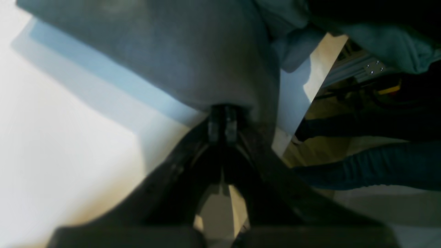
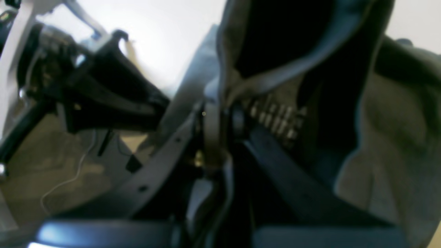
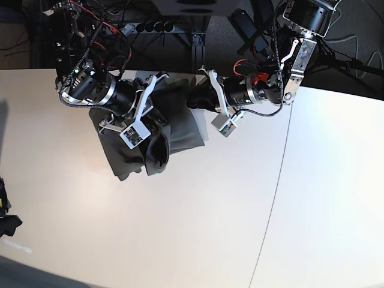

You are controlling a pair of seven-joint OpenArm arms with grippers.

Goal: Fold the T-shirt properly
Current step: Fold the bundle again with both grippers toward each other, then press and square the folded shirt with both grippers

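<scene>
The dark olive-grey T-shirt (image 3: pixel 180 129) is bunched and lifted at the back of the white table, held between both arms. My left gripper (image 1: pixel 222 115) is shut on a fold of its fabric (image 1: pixel 193 58); in the base view it (image 3: pixel 199 91) is on the shirt's right. My right gripper (image 2: pixel 220 115) is shut on fabric close to the collar, next to the white printed label (image 2: pixel 275 119); in the base view it (image 3: pixel 157 90) is on the shirt's left. The shirt's lower part sags onto the table. The other gripper (image 2: pixel 113 86) shows in the right wrist view.
The white table (image 3: pixel 180 228) has a seam (image 3: pixel 279 180) running down its right part. A small black object (image 3: pixel 5 219) lies at the table's left edge. Cables and arm mounts (image 3: pixel 192 30) crowd the back edge.
</scene>
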